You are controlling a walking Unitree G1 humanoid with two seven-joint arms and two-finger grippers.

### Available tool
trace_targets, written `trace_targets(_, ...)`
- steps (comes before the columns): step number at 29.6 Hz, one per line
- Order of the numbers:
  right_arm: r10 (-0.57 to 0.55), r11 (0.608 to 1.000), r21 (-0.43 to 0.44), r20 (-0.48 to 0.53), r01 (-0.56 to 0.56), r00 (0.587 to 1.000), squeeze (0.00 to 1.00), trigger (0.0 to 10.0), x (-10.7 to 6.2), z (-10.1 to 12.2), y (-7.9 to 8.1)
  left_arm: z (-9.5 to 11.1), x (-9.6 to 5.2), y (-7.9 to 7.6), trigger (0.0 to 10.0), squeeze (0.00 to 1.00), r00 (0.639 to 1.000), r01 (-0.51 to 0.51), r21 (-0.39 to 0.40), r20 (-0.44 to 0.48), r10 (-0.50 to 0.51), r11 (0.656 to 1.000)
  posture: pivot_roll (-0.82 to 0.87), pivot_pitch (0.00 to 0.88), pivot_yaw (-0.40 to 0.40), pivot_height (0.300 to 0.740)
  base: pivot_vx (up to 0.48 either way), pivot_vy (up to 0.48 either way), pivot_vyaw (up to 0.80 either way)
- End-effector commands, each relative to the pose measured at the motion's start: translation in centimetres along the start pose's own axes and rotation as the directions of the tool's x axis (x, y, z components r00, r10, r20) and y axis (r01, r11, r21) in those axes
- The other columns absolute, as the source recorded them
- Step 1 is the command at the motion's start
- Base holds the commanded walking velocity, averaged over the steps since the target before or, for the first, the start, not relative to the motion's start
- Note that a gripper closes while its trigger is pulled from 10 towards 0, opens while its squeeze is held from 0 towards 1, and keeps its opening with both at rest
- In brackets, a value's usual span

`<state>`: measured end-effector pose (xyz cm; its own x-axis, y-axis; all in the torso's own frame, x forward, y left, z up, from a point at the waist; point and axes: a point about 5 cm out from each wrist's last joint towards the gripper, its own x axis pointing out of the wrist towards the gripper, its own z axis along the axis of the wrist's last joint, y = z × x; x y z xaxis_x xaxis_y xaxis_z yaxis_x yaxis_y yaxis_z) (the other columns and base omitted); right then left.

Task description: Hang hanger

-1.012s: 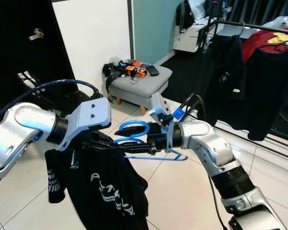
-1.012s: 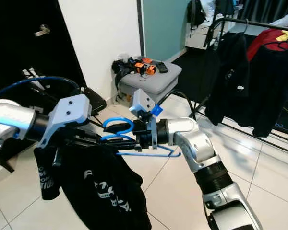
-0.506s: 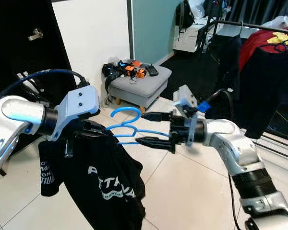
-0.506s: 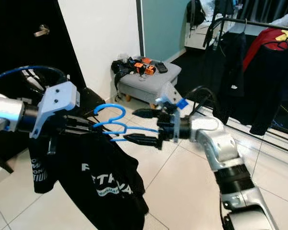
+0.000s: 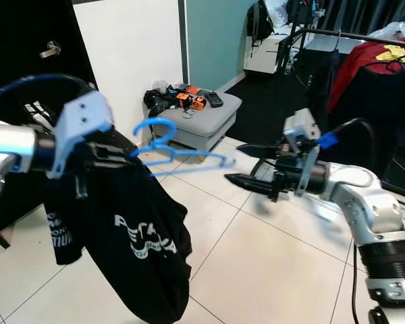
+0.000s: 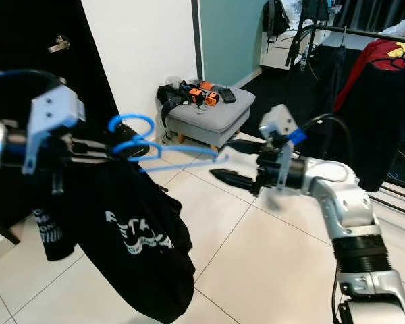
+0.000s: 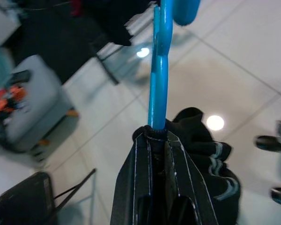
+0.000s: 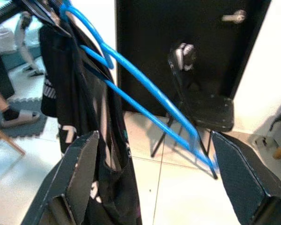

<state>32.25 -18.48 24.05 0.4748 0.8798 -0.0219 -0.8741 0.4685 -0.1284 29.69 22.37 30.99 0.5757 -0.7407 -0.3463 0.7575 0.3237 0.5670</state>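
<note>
**Hanger's in our left gripper, rail's way over on the right**

While we've got the blue hanger [image 5: 179, 156] pinched in our left gripper [image 7: 155, 140], the whole thing turns on which way it points versus where it has to go. Closest to us, the left gripper's fingers are clamped tight on the hanger near its neck, with a bit of the black t-shirt [image 5: 131, 236] bunched in there too. The shirt droops off the near end, hanging low over the tiled floor [image 5: 270, 270].

The hanger's long axis runs roughly level, from our left side out toward the right, and its hook [image 5: 150, 128] curls up just above the left gripper. The far tip of the bar ends just short of our right gripper [image 5: 246, 164], which sits at about the same height with its two fingers spread wide and nothing between them. In the right wrist view those fingers frame the hanger bars but aren't touching them.

Farther back, the grey ottoman [image 5: 202, 115] sits by the wall. Beyond that, off to our right and well apart from both arms, is the clothes rail [image 5: 354, 35] with dark garments and a red one on it.

So we reckon the hook has to travel right and away from us. The right arm is on the rail's side, but the left one has the grip.
</note>
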Motion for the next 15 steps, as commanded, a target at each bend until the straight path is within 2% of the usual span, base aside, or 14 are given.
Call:
trace_targets(1,-0.042,0.996,0.08,0.04,0.039,0.998,0.0,10.0,-1.3,-0.5,-0.4,0.9,-1.4,1.2,0.0,0.0,0.997,-0.077,0.045,0.018,0.076,0.996,-0.06,0.0,0.053,0.736,0.0,0.0,0.0)
trace_targets(3,-0.042,0.996,0.08,0.04,0.039,0.998,0.0,10.0,-1.3,-0.5,-0.4,0.9,-1.4,1.2,0.0,0.0,0.997,-0.077,0.045,0.018,0.076,0.996,-0.06,0.0,0.053,0.736,0.0,0.0,0.0)
trace_targets(4,-0.028,0.99,0.139,0.047,0.022,0.998,0.0,10.0,-2.3,-1.5,0.1,1.3,-1.8,1.6,0.0,0.0,0.994,-0.097,0.052,0.047,0.095,0.994,-0.06,0.0,0.057,0.736,0.0,0.0,0.0)
trace_targets(5,-0.028,0.99,0.139,0.047,0.022,0.998,0.0,10.0,-2.3,-1.5,0.1,1.3,-1.8,1.6,0.0,0.0,0.994,-0.097,0.052,0.047,0.095,0.994,-0.06,0.0,0.057,0.736,0.0,0.0,0.0)
trace_targets(7,0.007,0.963,0.269,0.043,-0.018,0.999,0.0,10.0,-3.5,-3.7,1.7,3.2,-2.4,2.5,0.0,0.0,0.979,-0.141,0.055,0.154,0.131,0.989,-0.06,0.0,0.059,0.736,0.0,0.0,0.0)
trace_targets(8,0.007,0.963,0.269,0.043,-0.018,0.999,0.0,10.0,-3.5,-3.7,1.7,3.2,-2.4,2.5,0.0,0.0,0.979,-0.141,0.055,0.154,0.131,0.989,-0.06,0.0,0.059,0.736,0.0,0.0,0.0)
trace_targets(10,0.041,0.946,0.321,0.035,-0.05,0.999,0.0,10.0,-3.4,-4.9,2.7,5.0,-2.6,2.8,0.0,0.0,0.961,-0.139,0.066,0.249,0.118,0.988,-0.06,0.0,0.059,0.736,0.0,0.0,0.0)
trace_targets(14,0.048,0.942,0.33,0.036,-0.057,0.998,0.0,10.0,-3.1,-5.1,2.9,5.5,-2.6,2.8,0.0,0.0,0.954,-0.132,0.07,0.28,0.107,0.989,-0.06,0.0,0.059,0.736,0.0,0.0,0.0)
trace_targets(15,0.045,0.938,0.344,0.019,-0.049,0.999,0.0,10.0,-1.8,-5.5,3.1,6.4,-2.6,2.7,4.4,0.0,0.945,-0.107,0.082,0.318,0.076,0.991,-0.06,0.0,0.06,0.736,0.0,0.0,0.0)
